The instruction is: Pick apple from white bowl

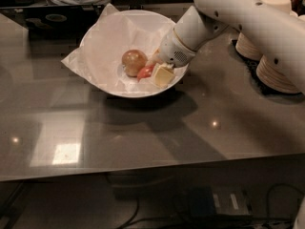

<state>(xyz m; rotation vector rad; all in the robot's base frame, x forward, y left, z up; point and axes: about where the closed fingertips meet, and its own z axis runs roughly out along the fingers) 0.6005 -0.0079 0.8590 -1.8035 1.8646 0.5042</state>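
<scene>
My gripper (155, 69) inside white bowl (125, 92), at 4 o'clock of its middle; red apple (145, 72) against my tip at 9 o'clock, beside tan apple (134, 62); whether I grip it, cannot tell

We see a large, shallow, round white bowl (143, 92), lined with crinkled white paper (76, 63), standing on the glossy grey bench (143, 142). Inside it lie a dull yellowish-tan apple (134, 61) and, just beside it on the arm's side, a small glossy red apple (144, 72), partly hidden. The white arm (228, 13) reaches in from the upper right, and we find its pincer (155, 70) down inside the bowl, right at the red apple. Stacks of beige paper bowls (279, 68) stand at the bench's far right.
</scene>
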